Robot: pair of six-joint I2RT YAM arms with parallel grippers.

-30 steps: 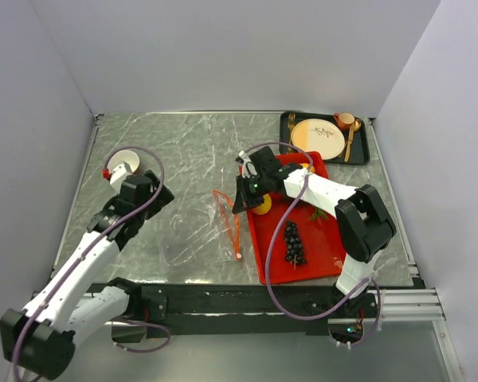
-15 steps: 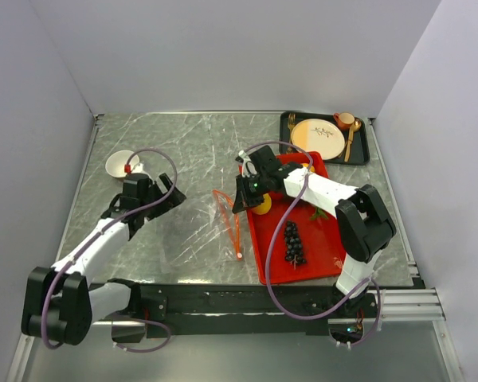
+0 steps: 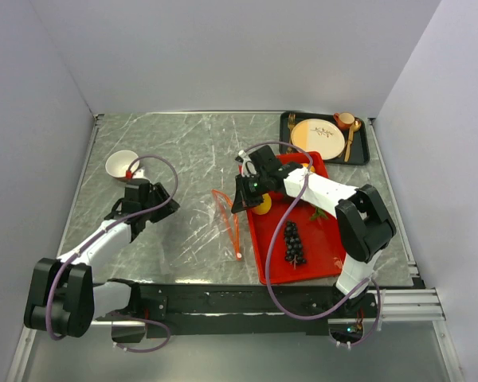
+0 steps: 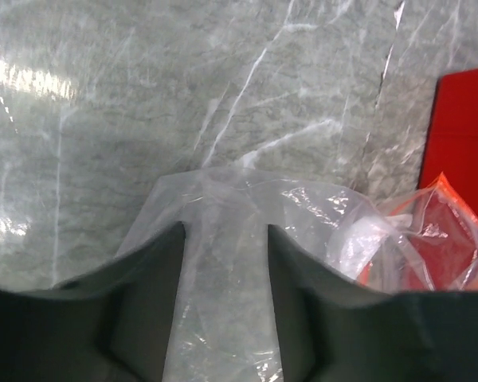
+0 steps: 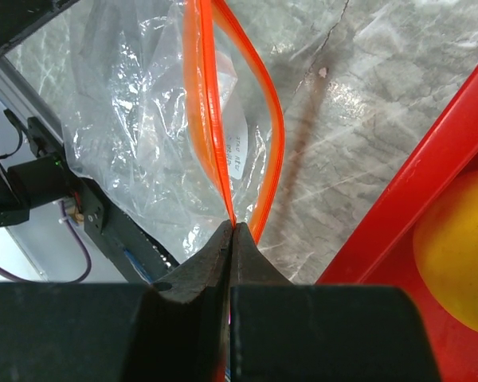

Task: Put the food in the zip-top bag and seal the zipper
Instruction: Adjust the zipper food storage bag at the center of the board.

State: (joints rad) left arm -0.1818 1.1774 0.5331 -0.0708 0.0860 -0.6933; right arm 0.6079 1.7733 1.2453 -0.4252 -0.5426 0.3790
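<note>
On the marble worktop (image 3: 183,151), the spread left tool (image 4: 225,239) has swung from the bowl (image 3: 121,163) toward the bag (image 3: 221,225) at its 4 o'clock, whose zipper (image 5: 203,119) the right tool (image 5: 230,232) keeps pinching, readying it for food (image 3: 293,243).

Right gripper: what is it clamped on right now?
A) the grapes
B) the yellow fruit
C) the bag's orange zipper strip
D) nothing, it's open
C: in the right wrist view the right gripper is shut on the orange zipper strip at the mouth of the bag. The yellow fruit lies apart from it in the red tray.
</note>
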